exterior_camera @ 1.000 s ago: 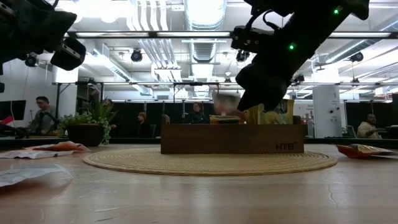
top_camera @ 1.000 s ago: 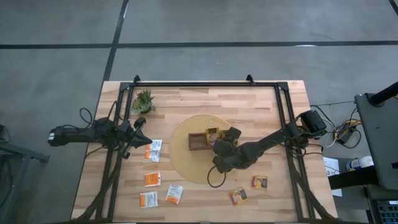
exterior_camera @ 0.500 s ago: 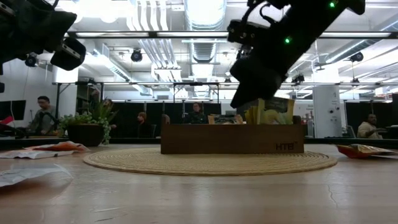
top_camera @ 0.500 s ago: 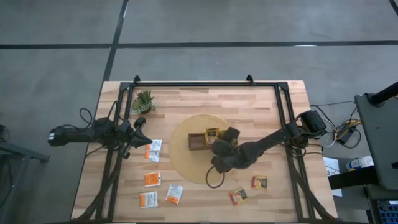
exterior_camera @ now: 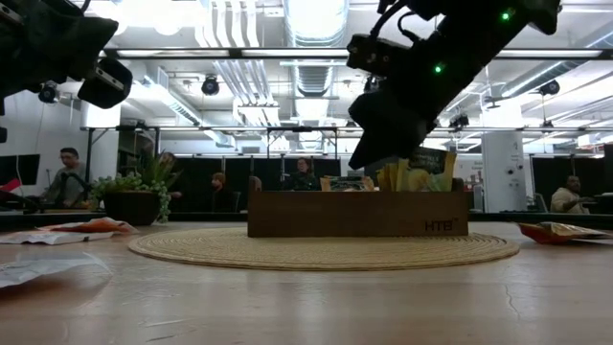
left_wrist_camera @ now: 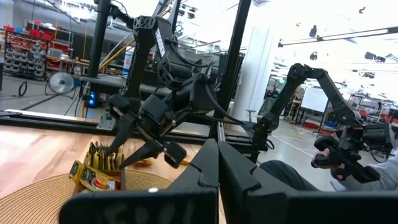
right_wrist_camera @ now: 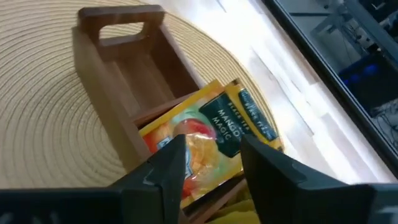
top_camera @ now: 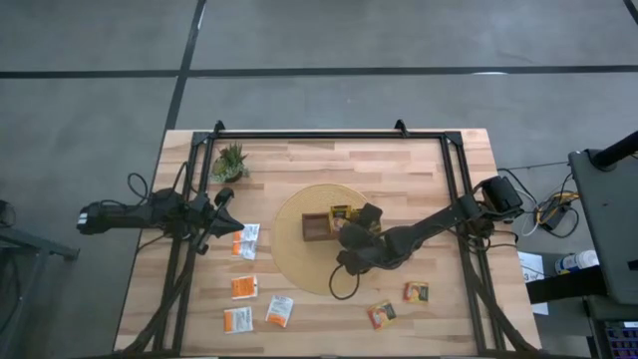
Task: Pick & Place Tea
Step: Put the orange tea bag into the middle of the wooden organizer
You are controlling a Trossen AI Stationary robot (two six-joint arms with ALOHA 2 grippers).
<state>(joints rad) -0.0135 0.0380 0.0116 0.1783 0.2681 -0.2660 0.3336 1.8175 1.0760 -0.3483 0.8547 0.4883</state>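
A dark wooden tray (top_camera: 317, 227) stands on a round woven mat (top_camera: 294, 264) in the middle of the table. A yellow-green tea sachet (right_wrist_camera: 211, 121) lies tilted across the tray's middle compartment and sticks up above its wall (exterior_camera: 426, 165). My right gripper (right_wrist_camera: 211, 152) hovers open just above this sachet, one finger to either side of it; I see no touch. More tea sachets lie on the table left of the mat (top_camera: 246, 239) and near the front right (top_camera: 416, 291). My left gripper (top_camera: 223, 212) waits shut at the table's left.
A small potted plant (top_camera: 229, 162) stands at the far left. Several loose sachets lie near the front left (top_camera: 244, 287) (top_camera: 279, 311); another lies at the front right (top_camera: 381, 314). A black frame (top_camera: 329, 135) runs around the table. People sit in the room beyond.
My right gripper has tipped slightly over the tray and shifted a little along it. The sachet, blurred at its tip a second ago, now leans still in the tray's middle compartment.
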